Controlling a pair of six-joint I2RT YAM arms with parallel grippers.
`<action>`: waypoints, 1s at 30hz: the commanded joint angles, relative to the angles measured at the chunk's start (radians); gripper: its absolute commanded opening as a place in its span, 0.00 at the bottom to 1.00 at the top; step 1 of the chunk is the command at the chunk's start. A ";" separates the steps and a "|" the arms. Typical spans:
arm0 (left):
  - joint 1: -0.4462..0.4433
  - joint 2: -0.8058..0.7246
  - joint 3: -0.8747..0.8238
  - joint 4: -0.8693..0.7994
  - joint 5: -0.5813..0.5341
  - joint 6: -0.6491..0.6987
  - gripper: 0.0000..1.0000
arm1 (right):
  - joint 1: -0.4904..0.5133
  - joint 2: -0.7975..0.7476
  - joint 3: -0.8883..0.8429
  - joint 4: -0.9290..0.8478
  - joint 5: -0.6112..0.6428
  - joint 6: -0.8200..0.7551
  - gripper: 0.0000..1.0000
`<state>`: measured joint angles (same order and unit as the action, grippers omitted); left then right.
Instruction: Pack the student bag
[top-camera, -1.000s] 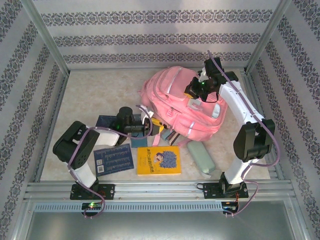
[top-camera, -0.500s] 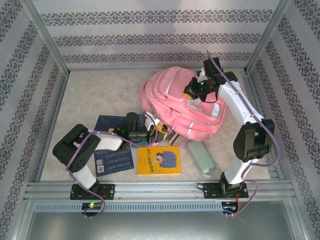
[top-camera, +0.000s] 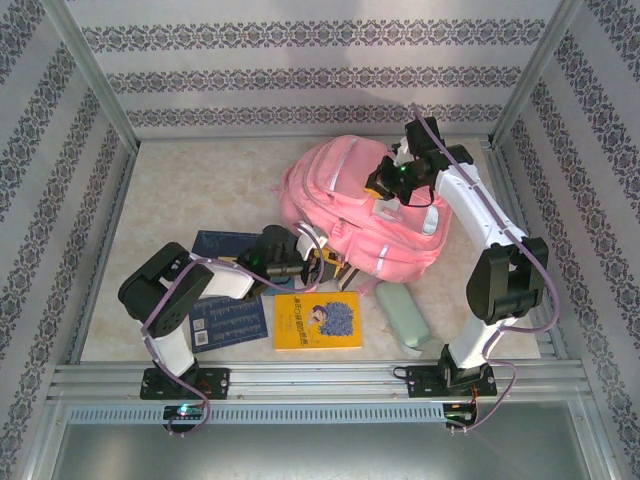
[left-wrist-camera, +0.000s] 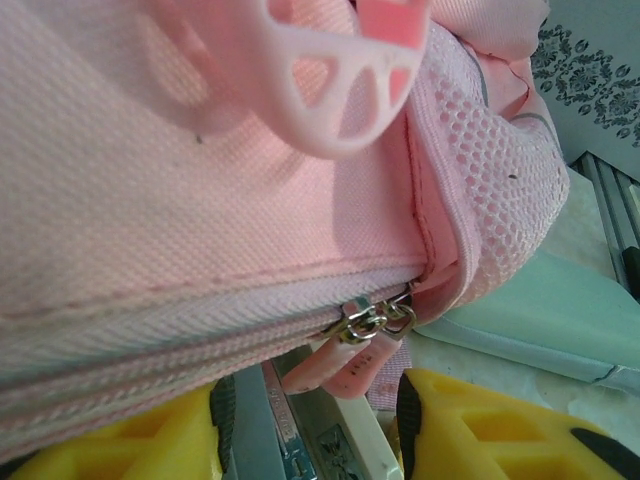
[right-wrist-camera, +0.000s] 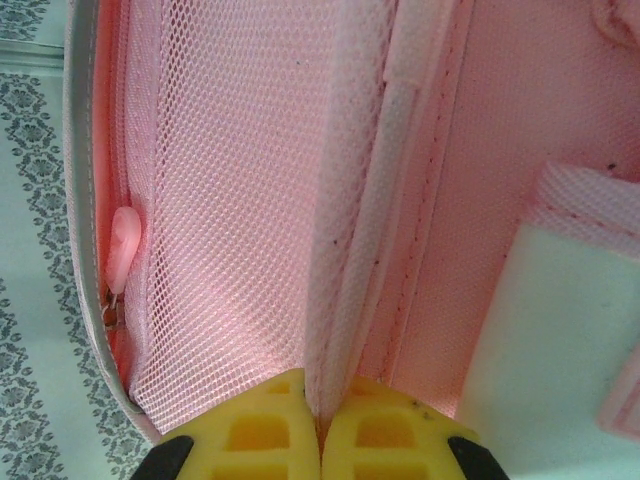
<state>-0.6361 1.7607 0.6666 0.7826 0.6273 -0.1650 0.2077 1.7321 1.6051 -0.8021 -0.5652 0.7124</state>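
Two likely ways of going wrong from here. On the left: left fingers (left-wrist-camera: 120, 440) standing apart but not wide, pinching nothing, with the zipper pull (left-wrist-camera: 345, 368) dangling in the gap between them. Could close beside the pull and catch only fabric, or drag the slider askew and jam the zip. On the right: right fingers (right-wrist-camera: 265, 435) pressed together on a thin fold of mesh-lined pink fabric, apparently holding the student bag (top-camera: 360, 210) steady. Could lose that fold under a tug from the other side and let the bag slump or slide.

Lies on the desk (top-camera: 190, 190), toward the back and right of middle, near lower corner just at the left fingers, upper right side clamped in the right ones. Sits just behind dark blue books (top-camera: 228, 320), a yellow book (top-camera: 317, 320) and a green case (top-camera: 402, 312), none yet packed.
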 joint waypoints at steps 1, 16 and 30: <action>-0.023 0.009 0.012 0.057 -0.017 -0.024 0.48 | 0.013 -0.053 0.009 0.100 -0.060 0.021 0.00; -0.027 0.022 0.040 0.024 -0.177 -0.071 0.10 | 0.046 -0.047 -0.014 0.105 -0.047 0.044 0.00; -0.023 -0.055 -0.056 0.011 -0.263 -0.066 0.00 | 0.030 -0.036 0.015 0.047 0.010 -0.012 0.00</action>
<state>-0.6548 1.7443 0.6357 0.7998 0.4461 -0.2359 0.2394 1.7325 1.5875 -0.7727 -0.5400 0.7486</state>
